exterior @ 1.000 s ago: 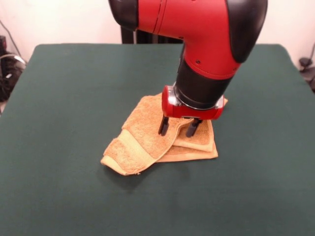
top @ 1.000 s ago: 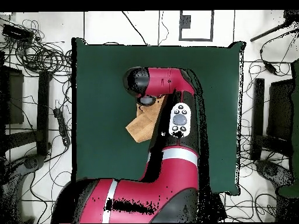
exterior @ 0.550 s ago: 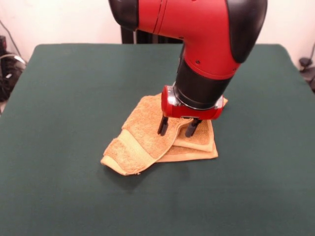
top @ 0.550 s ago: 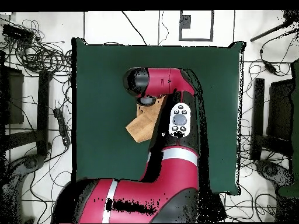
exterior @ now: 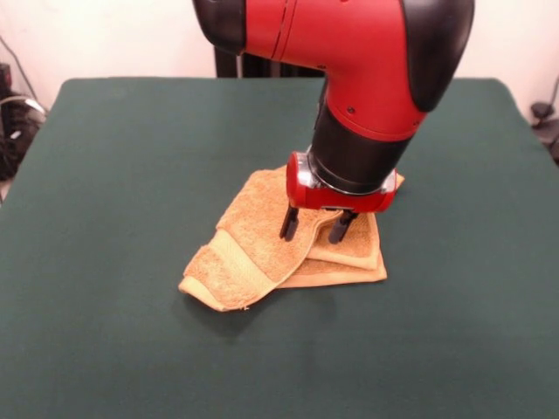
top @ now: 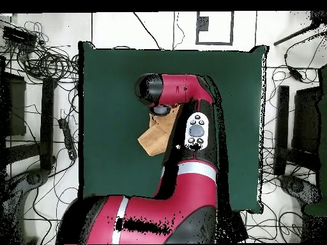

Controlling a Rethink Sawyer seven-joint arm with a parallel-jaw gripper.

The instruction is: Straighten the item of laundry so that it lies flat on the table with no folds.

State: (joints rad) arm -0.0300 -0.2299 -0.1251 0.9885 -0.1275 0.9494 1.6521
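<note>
I see the towel [exterior: 288, 240] bunched in overlapping folds near the middle of the surface [exterior: 122, 175]. My tool [exterior: 317, 227] stands on it with fingers spread, straddling a raised fold at the towel's centre. If I close here, I risk pinching several layers together and dragging the whole bundle.

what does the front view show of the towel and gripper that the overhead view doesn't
Only the front view shows the gripper, fingers apart, standing on the folded towel, plus its layers and woven band. Only the overhead view shows the whole table outline and cables around it, with the arm hiding most of the towel. Both show the towel still folded on green cloth.
</note>
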